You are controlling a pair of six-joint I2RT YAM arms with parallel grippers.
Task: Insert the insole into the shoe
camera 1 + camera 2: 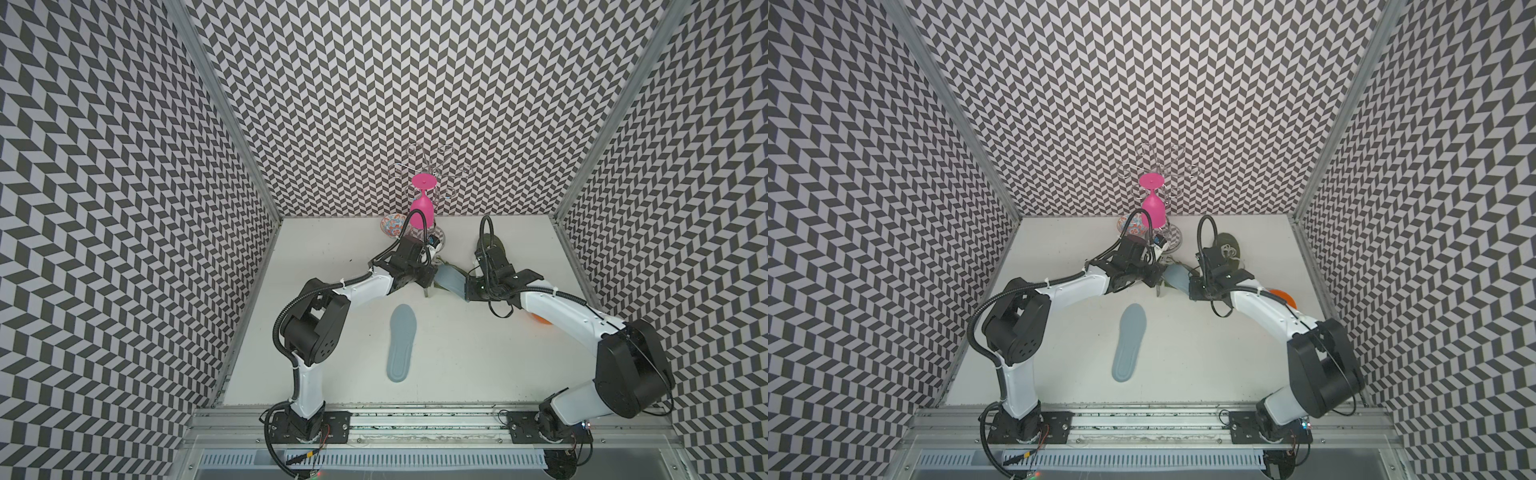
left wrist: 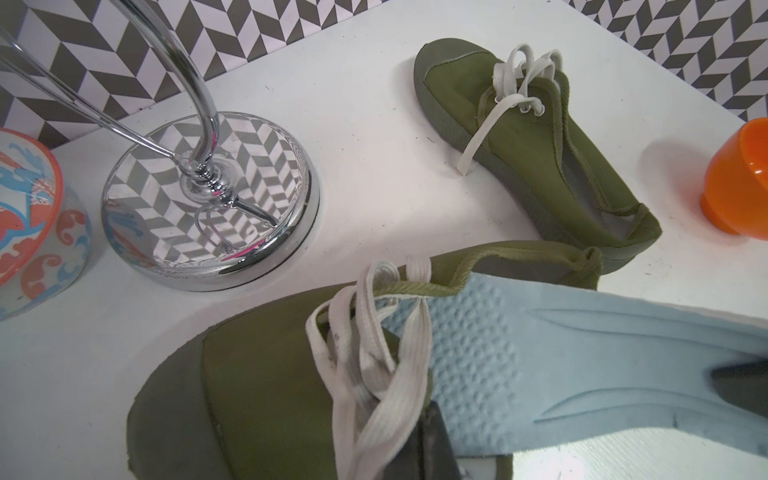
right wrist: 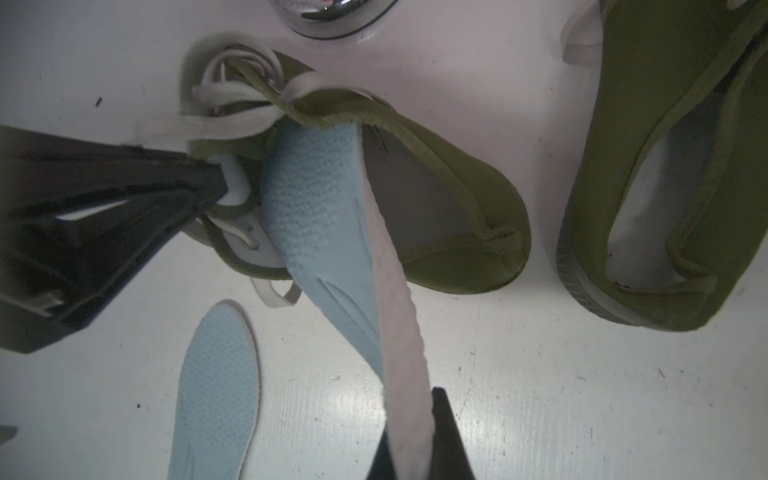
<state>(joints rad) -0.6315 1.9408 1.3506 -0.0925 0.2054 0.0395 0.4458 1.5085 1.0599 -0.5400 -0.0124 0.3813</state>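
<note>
Insole (image 3: 316, 216) toe-first in shoe (image 3: 469, 266), heel end at right hand (image 3: 411, 449)

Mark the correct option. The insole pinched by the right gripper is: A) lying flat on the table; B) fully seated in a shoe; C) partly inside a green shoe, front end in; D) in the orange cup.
C: the insole has its front end tucked into the shoe under the laces, its rear end outside in the right gripper.
</note>
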